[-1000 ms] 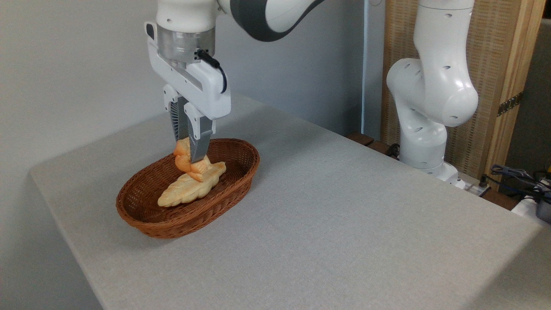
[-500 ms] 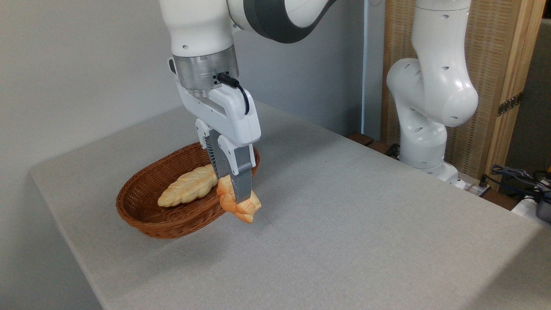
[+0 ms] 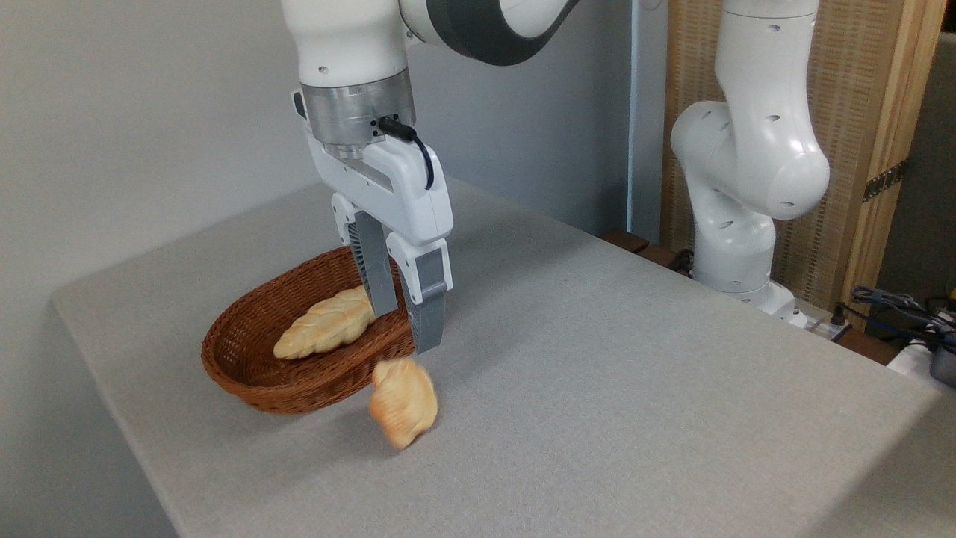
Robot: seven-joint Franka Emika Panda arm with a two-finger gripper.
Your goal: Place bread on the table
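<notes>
The bread (image 3: pixel 403 402) is seen blurred, tipped up on its edge rather than lying flat, with one broad golden face turned toward the camera and slightly to the left. Its longer dimension is seen running from upper left to lower right, with the lowest tip at the counter (image 3: pixel 635 388); whether that tip is actually touching the grey surface cannot be told from the blur. The lobed outline is only faintly made out.

The bread is found directly below the end effector (image 3: pixel 405 329), a little toward the camera, and clear of both fingers; a gap is seen between the top of the bread and the lower fingertip. The end effector is spread apart and nothing is held between its two grey fingers (image 3: pixel 427 314), which are pointed down. It is hung from the arm (image 3: pixel 351 67) over the near right end of the basket (image 3: pixel 246 373).

The bread is placed just outside the basket, close against its near right wall, on the counter side. The brown oval wicker basket is set on the left part of the counter. One thing is held in it: a longer, pale braided loaf (image 3: pixel 325 333), laid along the basket's length with its pointed end toward the lower left. The loaf's far end is partly hidden behind the left finger.
</notes>
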